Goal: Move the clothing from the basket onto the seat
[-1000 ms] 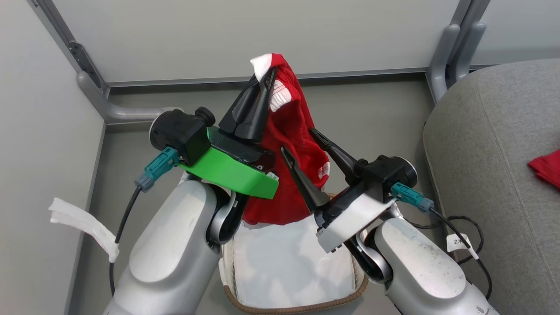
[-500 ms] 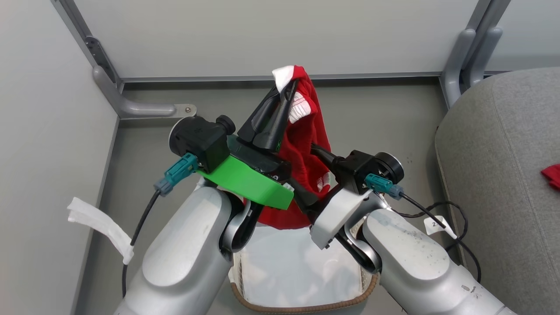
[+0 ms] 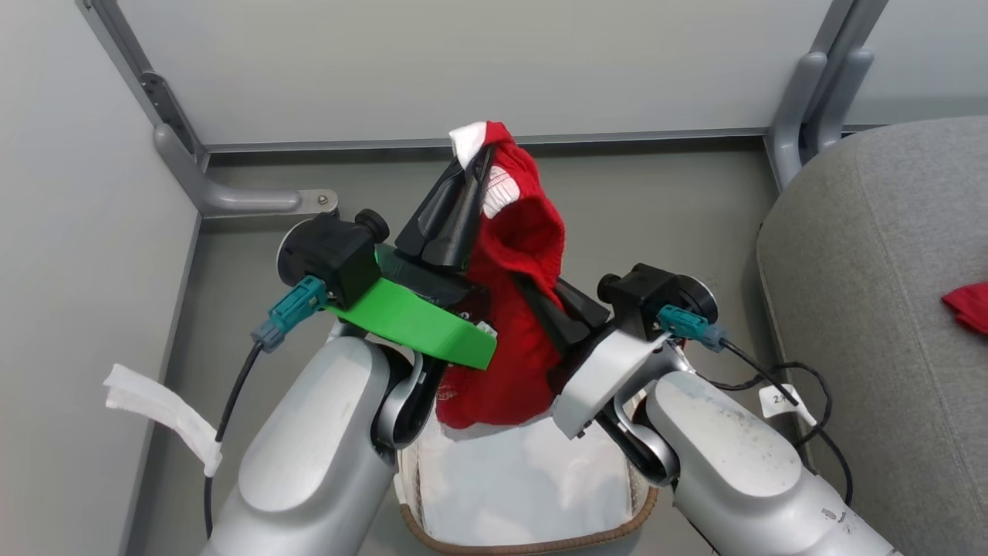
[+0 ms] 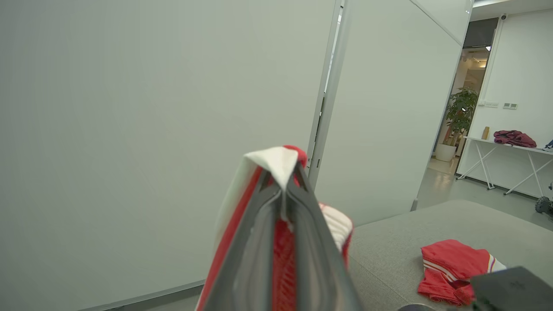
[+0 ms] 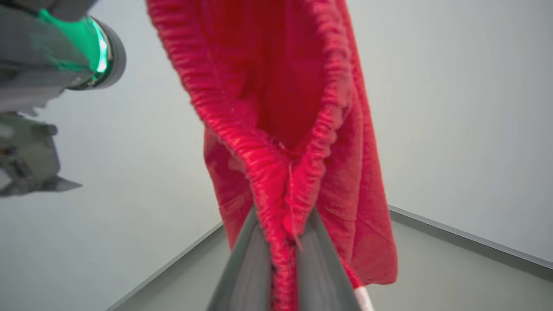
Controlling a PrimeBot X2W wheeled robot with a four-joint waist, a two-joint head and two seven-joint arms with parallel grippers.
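The left gripper (image 3: 472,166) is pinched shut on the top corner of a red garment (image 3: 505,363), which hangs above the basket's (image 3: 532,547) far rim. The right gripper (image 3: 540,297) is clamped on its gathered waistband lower down. The lift looks done. Next, the left gripper should let go and the right one carry it right over the seat (image 3: 872,324), where another red piece (image 3: 965,305) lies, then release.

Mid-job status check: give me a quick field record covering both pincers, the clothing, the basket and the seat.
left pincer: shut on held garment, at its white-edged top corner
right pincer: shut on the same garment's gathered red edge, lower down
held garment: hanging over the basket
basket: white liner showing, no red visible inside
seat: to the robot's right, second red garment lying on it
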